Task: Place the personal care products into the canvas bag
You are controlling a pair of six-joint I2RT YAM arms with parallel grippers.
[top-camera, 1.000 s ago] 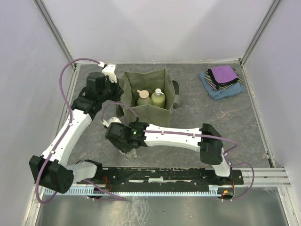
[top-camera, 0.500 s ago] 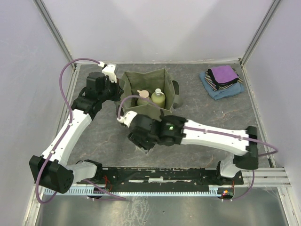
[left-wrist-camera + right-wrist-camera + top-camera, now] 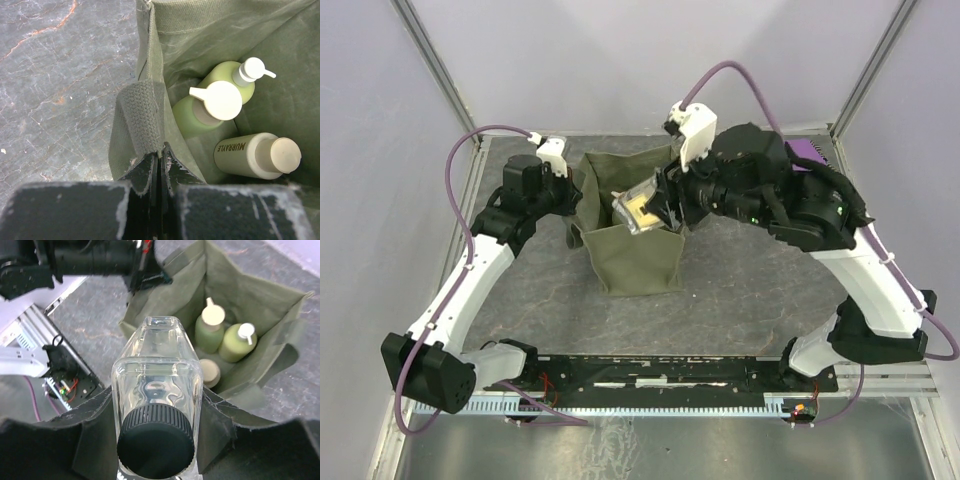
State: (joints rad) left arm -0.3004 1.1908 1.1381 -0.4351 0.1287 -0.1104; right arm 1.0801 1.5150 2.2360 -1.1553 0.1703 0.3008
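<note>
While held, bottle aims base-first toward bag.

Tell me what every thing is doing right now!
canvas bag: open at the top, one edge pinched.
left fingers: shut on the bag's edge.
right fingers: shut on the clear square bottle.
clear square bottle: held over the bag, not in yet.
yellow-green pump bottle: inside the bag.
round green bottle: inside the bag, cap on.
cream bottle: inside the bag, cap on.
</note>
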